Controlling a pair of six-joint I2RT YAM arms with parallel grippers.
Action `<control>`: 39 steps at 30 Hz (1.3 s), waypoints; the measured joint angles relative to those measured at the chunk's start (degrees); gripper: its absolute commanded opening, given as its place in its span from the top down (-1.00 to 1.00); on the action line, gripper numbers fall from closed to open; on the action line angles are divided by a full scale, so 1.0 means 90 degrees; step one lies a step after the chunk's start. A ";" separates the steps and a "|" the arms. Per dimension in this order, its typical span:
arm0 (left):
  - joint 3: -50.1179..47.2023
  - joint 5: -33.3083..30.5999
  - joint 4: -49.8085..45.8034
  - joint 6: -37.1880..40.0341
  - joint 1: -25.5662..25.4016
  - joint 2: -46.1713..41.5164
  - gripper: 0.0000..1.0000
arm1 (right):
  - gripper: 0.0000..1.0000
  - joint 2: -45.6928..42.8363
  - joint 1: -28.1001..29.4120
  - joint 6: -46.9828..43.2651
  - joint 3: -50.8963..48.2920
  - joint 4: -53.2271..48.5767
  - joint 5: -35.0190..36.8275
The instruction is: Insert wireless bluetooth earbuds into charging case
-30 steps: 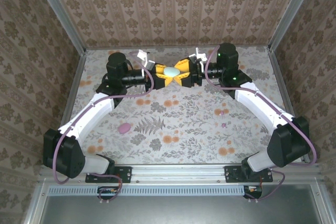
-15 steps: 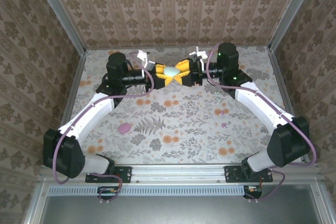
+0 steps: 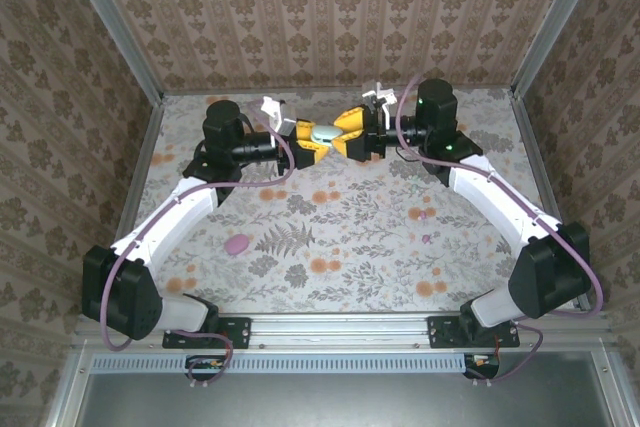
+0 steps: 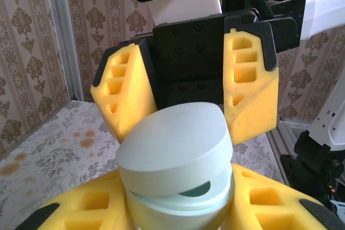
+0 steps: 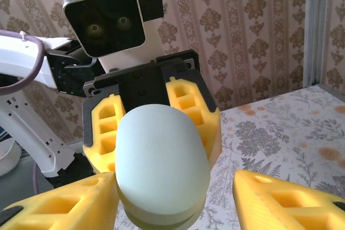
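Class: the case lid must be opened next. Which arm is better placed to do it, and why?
Right, probably. The left gripper is shut on the charging case, so it is busy holding it. The right gripper is open, facing the case, its fingers spread either side of the lid.

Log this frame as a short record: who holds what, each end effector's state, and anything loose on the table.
charging case: pale mint, held off the table, lid slightly ajar
left end effector: shut on charging case base
right end effector: open, facing the case
pink object: loose on table, near left side
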 measured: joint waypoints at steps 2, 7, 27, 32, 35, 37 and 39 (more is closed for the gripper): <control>-0.0007 -0.0034 -0.0024 0.0002 0.0000 0.0000 0.45 | -0.24 0.0000 -0.0007 0.0095 0.0002 0.0000 0.0087; -0.0063 -0.0083 -0.0087 0.0022 -0.0024 -0.0002 0.45 | -0.40 0.0000 -0.0034 0.0318 0.0027 -0.0002 0.0466; -0.0697 -0.0928 0.0641 -0.0090 -0.0177 -0.0007 0.45 | -0.65 -0.0029 -0.0214 0.1239 0.0318 -0.0109 0.0835; -0.1035 -0.1324 0.1358 -0.0347 -0.0177 0.0002 0.45 | -0.50 -0.0413 -0.0474 0.1530 0.0323 -0.0687 0.1287; -0.1146 -0.1457 0.1785 -0.0525 -0.0177 0.0061 0.45 | -0.19 -0.0687 -0.0831 0.1732 0.0323 -0.1290 0.1773; -0.1236 -0.1513 0.2108 -0.0665 -0.0177 0.0138 0.45 | -0.01 -0.0755 -0.1154 0.1902 0.0318 -0.1855 0.2210; -0.1353 -0.1564 0.2446 -0.0845 -0.0177 0.0267 0.45 | 0.09 -0.0731 -0.1537 0.2093 0.0221 -0.2421 0.2608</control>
